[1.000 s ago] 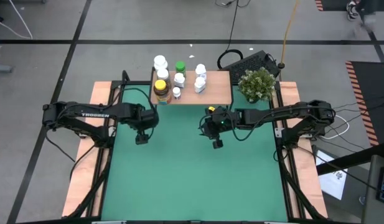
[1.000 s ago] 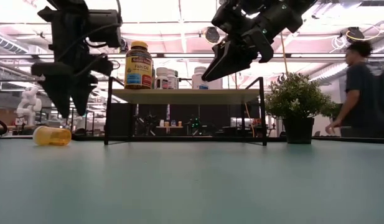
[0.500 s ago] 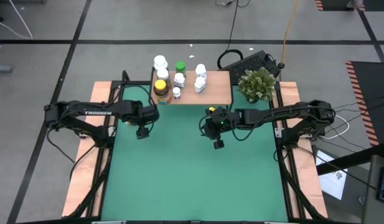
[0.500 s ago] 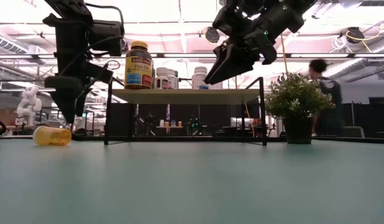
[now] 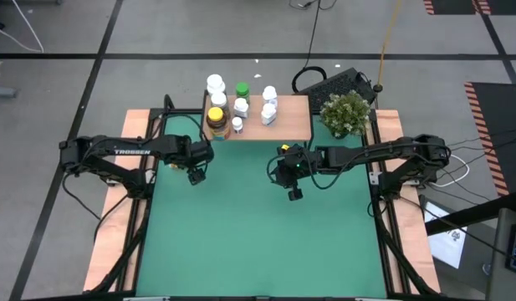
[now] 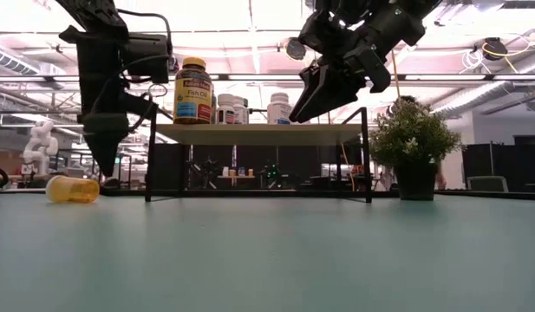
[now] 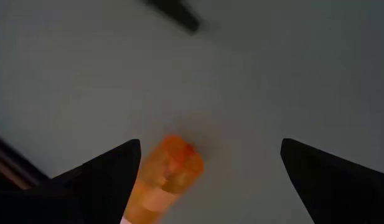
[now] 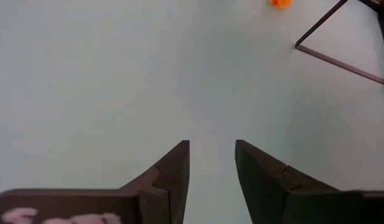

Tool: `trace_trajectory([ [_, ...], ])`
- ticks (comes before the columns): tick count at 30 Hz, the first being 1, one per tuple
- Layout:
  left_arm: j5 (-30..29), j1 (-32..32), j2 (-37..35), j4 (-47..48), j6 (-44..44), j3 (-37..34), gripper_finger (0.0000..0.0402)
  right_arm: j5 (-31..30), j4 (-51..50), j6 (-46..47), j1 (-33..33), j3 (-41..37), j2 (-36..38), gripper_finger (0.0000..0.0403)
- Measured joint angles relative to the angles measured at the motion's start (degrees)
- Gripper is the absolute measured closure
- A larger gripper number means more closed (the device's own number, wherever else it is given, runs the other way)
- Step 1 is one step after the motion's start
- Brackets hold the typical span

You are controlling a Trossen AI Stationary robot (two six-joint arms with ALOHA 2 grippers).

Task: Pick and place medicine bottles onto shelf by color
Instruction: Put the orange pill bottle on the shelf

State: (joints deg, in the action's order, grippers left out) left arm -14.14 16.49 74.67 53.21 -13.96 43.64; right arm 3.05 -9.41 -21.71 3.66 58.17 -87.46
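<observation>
Medicine bottle of translucent orange plastic (image 6: 73,189) lay on its side directly below the wide-open left gripper (image 6: 107,160), which had shifted toward the wooden shelf (image 6: 258,133). Right gripper (image 6: 306,111) hovered, fingers narrowly parted, empty. Amber bottle's (image 6: 192,90) label read "Fish Oil".

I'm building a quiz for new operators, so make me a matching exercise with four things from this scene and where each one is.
Things:
1. orange bottle
2. amber bottle
3. plant
4. left end effector

Places:
A. standing on the shelf
B. open above the orange bottle
C. lying on the table
D. on the table beside the shelf

Pairs: 1-C, 2-A, 3-D, 4-B
</observation>
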Motion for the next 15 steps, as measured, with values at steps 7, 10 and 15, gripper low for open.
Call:
trace_trajectory([
  [7,-0.01,-0.07,-0.01,1.05,-25.85,-2.58,0.0011,0.00,-0.28,0.02,-0.01,0.00,0.00,0.0282],
  [10,0.00,-0.07,-0.01,1.47,-29.89,-3.84,0.0011,0.00,-0.31,0.03,0.00,0.00,0.00,0.0282],
  [15,0.25,-0.07,-0.02,2.56,-30.90,-5.11,0.0011,0.00,-0.33,0.92,-0.02,0.00,0.00,0.0282],
])
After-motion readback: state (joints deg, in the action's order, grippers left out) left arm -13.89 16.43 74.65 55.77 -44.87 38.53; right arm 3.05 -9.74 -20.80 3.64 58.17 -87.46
